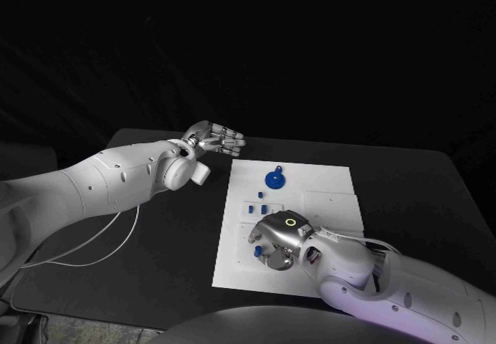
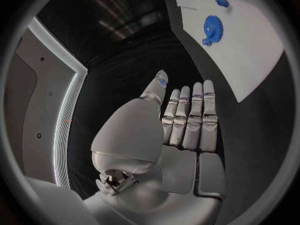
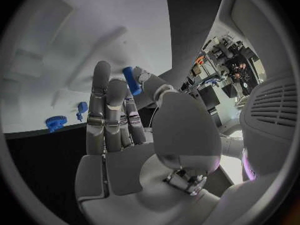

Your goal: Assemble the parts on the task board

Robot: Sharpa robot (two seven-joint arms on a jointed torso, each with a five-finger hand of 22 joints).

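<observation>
The right hand (image 1: 279,240) sits low in the frame over the near part of the task board (image 1: 331,175); in the right wrist view it pinches a small blue peg (image 3: 131,81) between thumb and a fingertip, the peg's long axis standing roughly along the fingers, its free end pointing toward the white board beyond; the other fingers are extended, not clenched. The left hand (image 1: 215,139) hovers off the board at its upper-left corner, above the black worktop (image 1: 155,258); its fingers lie straight and together, holding nothing. The blue gear (image 1: 274,179) lies in the upper middle of the board, nearer the left hand; smaller blue parts (image 1: 257,208) stand just above the right hand. Judging from this, seating the peg falls to the right hand, which must bring it down into a socket close beneath; the exact socket is hidden by the hand.
</observation>
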